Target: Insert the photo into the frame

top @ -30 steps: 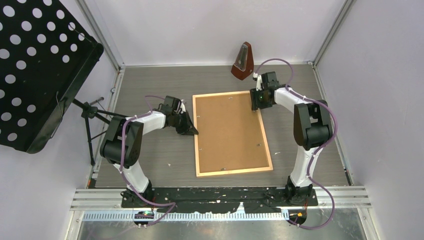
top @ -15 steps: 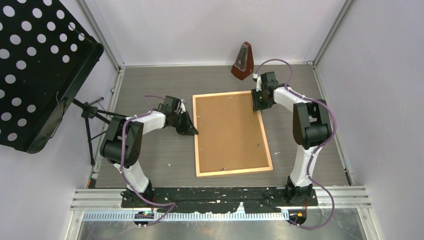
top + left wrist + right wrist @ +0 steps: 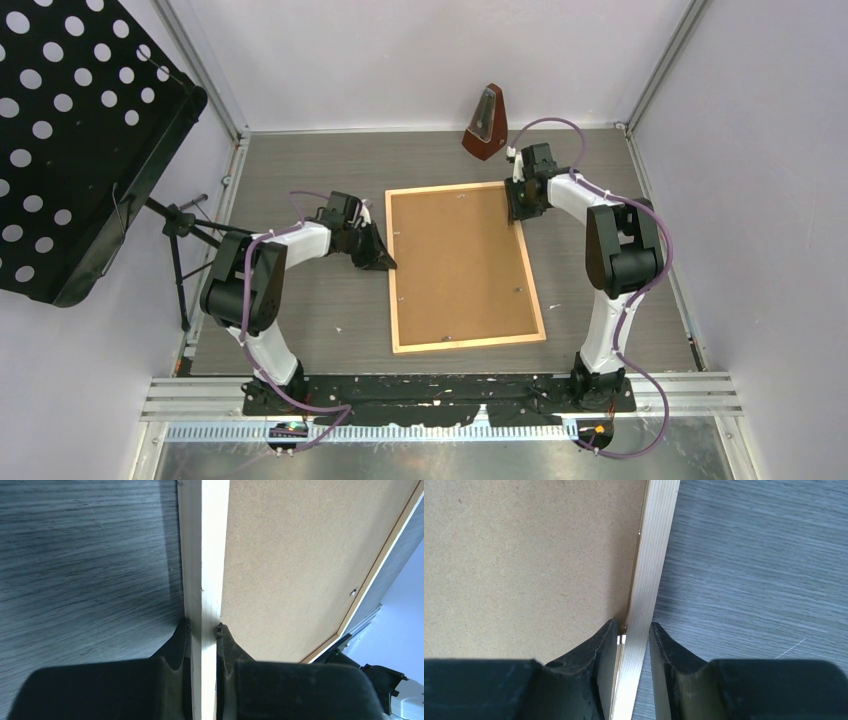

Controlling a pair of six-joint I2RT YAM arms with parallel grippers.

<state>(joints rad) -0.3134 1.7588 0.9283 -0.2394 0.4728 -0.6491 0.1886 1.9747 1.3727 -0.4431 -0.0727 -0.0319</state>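
Lying on grey table [image 3: 300,170], white walls [image 3: 400,60] around: frame [image 3: 470,342]; left pincer [image 3: 201,630] pinching it, right pincer [image 3: 634,630] unclear

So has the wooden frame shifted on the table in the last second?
No. The frame lies in the same spot, its far edge just as near the metronome as before.

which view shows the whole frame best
Top external: the whole frame lies flat, backing board up, all four rails in view. Left wrist shows one rail pinched between the left fingers, part of the board and a far corner; right wrist, only a strip of the opposite rail between the right fingers.
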